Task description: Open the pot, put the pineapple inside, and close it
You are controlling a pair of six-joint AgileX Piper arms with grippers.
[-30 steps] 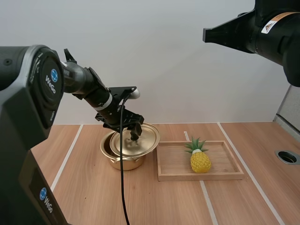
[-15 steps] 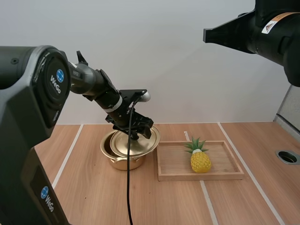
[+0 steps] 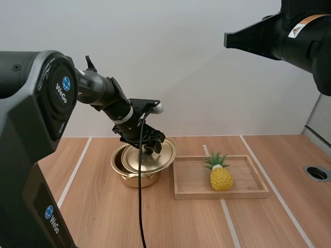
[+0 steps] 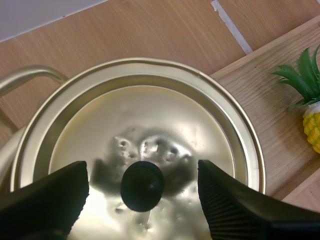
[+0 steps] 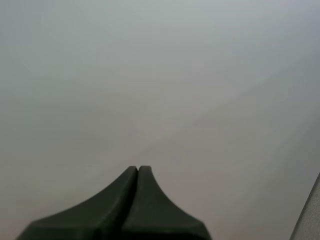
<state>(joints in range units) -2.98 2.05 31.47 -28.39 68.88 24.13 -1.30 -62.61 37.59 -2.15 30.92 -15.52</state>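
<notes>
Pineapple, a small yellow toy pineapple [image 3: 221, 177] with a green leafy crown, lies on its side in the shallow rectangular wooden tray [image 3: 248, 192], not yet touched. The tray lies on the light wooden bench [image 3: 93, 206], just right of the round brass-coloured metal pot [image 3: 135, 180].

The shiny golden lid [image 3: 164, 154] does not sit square. It is shifted toward the tray, so a dark crescent of the pot's inside shows at the left. That looks like a lid only half lifted off, so I judge the opening step to be in hand.

The left tool [image 4: 142, 186] hangs right over the lid with its two black fingers spread wide. The round black knob [image 4: 142, 185] stands between them, and neither ribbed face touches it. This straddling pose suits a fresh pinch on the knob, the one part of the lid that offers a hold.

The right tool [image 5: 137, 171] is raised well clear of the bench. Its fingers are pressed together on nothing, probably parked until the pineapple's turn.

Compared with half a second ago, the left tool sits slightly lower and closer to the knob. The lid, pot and pineapple have not moved.
</notes>
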